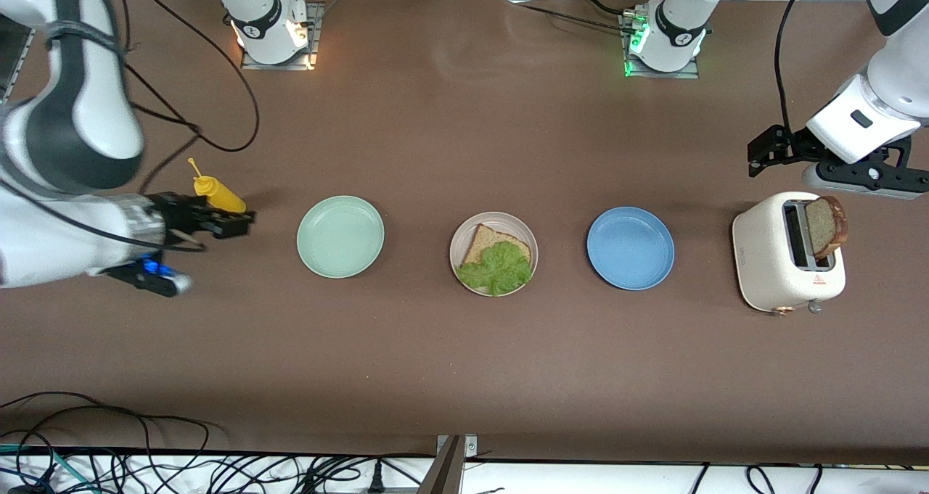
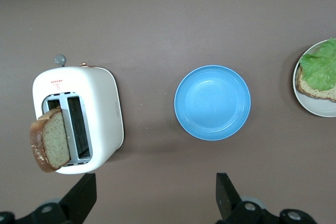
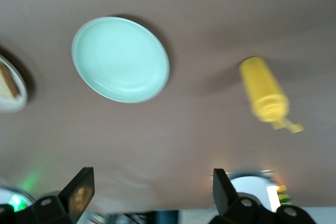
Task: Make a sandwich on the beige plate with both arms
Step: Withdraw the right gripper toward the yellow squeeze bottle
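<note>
Brown tabletop (image 1: pixel 464 363) holds the beige plate (image 1: pixel 462 234) with bread and lettuce (image 1: pixel 498 267), while the wide-open, empty left end effector (image 2: pixel 155 198) hangs over the toaster (image 1: pixel 762 254) for the top slice (image 1: pixel 827 225), and the wide-open, empty right end effector (image 3: pixel 149 195) moves fast near the yellow bottle (image 1: pixel 218 194).

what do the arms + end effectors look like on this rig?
Two glossy white arms, dark grey-black joint bands, black cables trailing. Black two-finger end effectors: left end effector, right end effector. A blue light shows under the right wrist. White bases on metal plates.
</note>
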Robot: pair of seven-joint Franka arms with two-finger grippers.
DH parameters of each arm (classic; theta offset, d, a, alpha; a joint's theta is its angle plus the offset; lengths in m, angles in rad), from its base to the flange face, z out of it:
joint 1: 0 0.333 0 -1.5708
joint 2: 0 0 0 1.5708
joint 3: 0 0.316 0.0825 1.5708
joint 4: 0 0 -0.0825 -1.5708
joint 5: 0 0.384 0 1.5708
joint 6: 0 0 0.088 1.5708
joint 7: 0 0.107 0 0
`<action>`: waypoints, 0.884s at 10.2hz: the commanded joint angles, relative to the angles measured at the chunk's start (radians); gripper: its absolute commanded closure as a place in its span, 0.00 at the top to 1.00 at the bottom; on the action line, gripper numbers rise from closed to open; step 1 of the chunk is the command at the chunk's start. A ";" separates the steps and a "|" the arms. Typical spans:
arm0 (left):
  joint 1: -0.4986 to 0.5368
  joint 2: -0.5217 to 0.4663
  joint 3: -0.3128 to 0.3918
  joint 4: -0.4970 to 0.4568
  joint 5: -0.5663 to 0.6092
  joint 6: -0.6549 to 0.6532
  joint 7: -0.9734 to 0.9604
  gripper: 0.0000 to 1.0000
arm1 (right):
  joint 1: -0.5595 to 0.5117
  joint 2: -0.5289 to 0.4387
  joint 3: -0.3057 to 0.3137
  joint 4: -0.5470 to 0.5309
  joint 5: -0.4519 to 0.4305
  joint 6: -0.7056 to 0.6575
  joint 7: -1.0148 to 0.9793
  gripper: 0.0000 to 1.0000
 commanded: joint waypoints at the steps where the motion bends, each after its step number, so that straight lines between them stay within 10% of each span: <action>1: 0.007 0.007 -0.003 0.024 -0.015 -0.022 0.002 1.00 | 0.003 -0.104 -0.142 -0.154 0.004 0.007 -0.374 1.00; 5: 0.007 0.007 -0.003 0.024 -0.015 -0.022 0.002 1.00 | 0.003 -0.269 -0.338 -0.498 0.037 0.250 -1.034 1.00; 9: 0.007 0.007 -0.003 0.024 -0.015 -0.020 0.002 1.00 | -0.044 -0.221 -0.463 -0.697 0.316 0.450 -1.727 1.00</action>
